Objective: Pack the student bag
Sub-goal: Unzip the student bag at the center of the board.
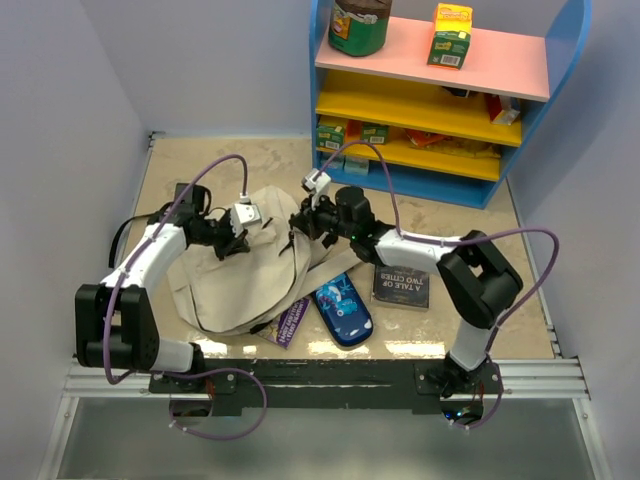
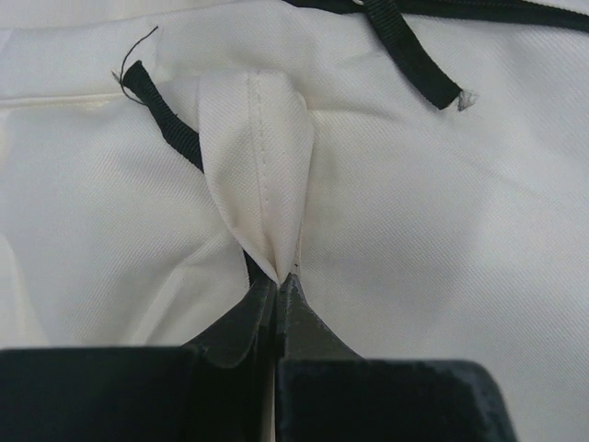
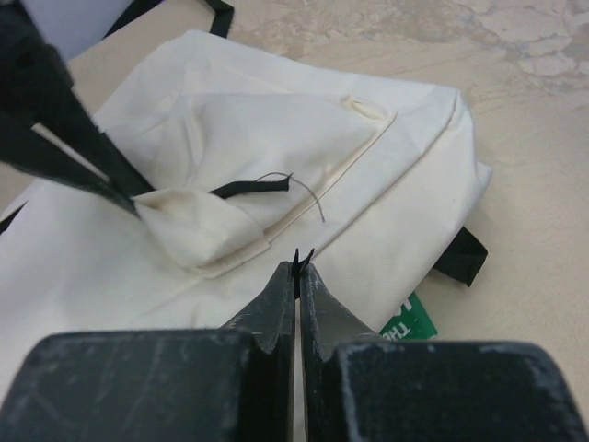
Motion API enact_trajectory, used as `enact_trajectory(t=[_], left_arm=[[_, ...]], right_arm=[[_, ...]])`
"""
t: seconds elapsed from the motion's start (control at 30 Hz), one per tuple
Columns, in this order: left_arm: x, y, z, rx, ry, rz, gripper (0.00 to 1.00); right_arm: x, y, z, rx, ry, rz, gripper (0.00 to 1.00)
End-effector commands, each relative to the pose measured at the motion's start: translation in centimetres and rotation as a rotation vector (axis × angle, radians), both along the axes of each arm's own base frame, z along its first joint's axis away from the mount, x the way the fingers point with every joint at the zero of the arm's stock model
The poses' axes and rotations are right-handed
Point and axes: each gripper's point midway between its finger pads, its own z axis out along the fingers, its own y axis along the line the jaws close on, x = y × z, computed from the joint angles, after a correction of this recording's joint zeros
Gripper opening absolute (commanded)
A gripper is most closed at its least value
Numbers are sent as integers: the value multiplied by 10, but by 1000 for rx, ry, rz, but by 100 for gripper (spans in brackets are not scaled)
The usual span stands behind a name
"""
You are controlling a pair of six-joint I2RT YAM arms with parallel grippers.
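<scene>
"Beige cloth sits in the middle of the top view. Is that the student bag (image 1: 245, 280)?"

"Yes. It lies flat on the table (image 1: 180, 170). Its long side slants from near-left to far-right, and both arms reach its far end."

"What about the left gripper (image 2: 279, 281)?"

"Its own camera shows it pinched tight on a fold of the bag's cloth."

"And the right gripper (image 3: 297, 267)?"

"Closed too, with only a tiny black bit (image 3: 297, 256) in its tips. The bag lies ahead and to its left, so the left gripper looks nearer."

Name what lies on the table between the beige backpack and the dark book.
The blue pencil case lies between the backpack and the book; the top external view shows it.
</scene>
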Motion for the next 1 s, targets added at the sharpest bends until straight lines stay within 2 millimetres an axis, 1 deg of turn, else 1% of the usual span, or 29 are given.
enact_trajectory(t=[0.0, 0.03, 0.07, 0.1, 0.13, 0.17, 0.2, 0.27, 0.33, 0.4, 0.43, 0.47, 0.5, 0.53, 0.57, 0.67, 0.73, 0.77, 0.8, 0.9, 0.97], left_arm=[[-5, -3, 15, -14, -74, -50, 0], [-6, -3, 16, -15, -75, -52, 0], [-6, -2, 15, -12, -72, -54, 0], [-6, -2, 15, -11, -72, -56, 0], [-6, -2, 15, -10, -72, -57, 0], [-7, -2, 15, -9, -72, -57, 0], [-7, -2, 14, -10, -67, -57, 0], [-7, -3, 13, -12, -62, -57, 0], [-6, -3, 12, -15, -56, -53, 0], [-5, -3, 12, -19, -53, -52, 0], [-4, -4, 14, -20, -54, -51, 0], [-4, -4, 14, -20, -56, -52, 0], [-4, -4, 14, -22, -55, -50, 0], [-3, -4, 15, -21, -55, -49, 0], [-3, -4, 14, -21, -53, -48, 0], [-4, -5, 14, -29, -48, -48, 0], [-4, -5, 15, -29, -47, -47, 0], [-4, -4, 15, -28, -46, -45, 0], [-4, -4, 15, -25, -44, -44, 0], [-4, -3, 16, -21, -48, -45, 0], [-3, -4, 18, -22, -51, -46, 0]], right_arm=[[37, 11, 31, 41, -55, -70, 11], [40, 11, 26, 31, -44, -81, 17], [44, 12, 30, 34, -46, -94, 24], [49, 10, 27, 23, -45, -119, 37], [50, 7, 25, 13, -36, -136, 44], [52, 4, 24, 4, -34, -155, 59], [54, 1, 24, -3, -34, -181, 62], [51, -9, 27, -2, -41, -208, 66], [46, -18, 36, 4, -54, -228, 67], [40, -23, 44, 6, -74, -224, 66], [33, -26, 38, -7, -75, -209, 65], [29, -30, 49, 5, -92, -212, 65], [29, -34, 49, -5, -98, -221, 66], [25, -39, 44, -22, -91, -227, 66], [26, -44, 48, -24, -98, -254, 68], [32, -54, 47, -39, -81, -318, 69], [27, -50, 50, -43, -90, -273, 67], [23, -48, 54, -28, -104, -243, 61], [8, -39, 65, 2, -130, -147, 59], [-23, -24, 67, 20, -179, 34, 56], [-32, -21, 56, -44, -191, 97, 55]])
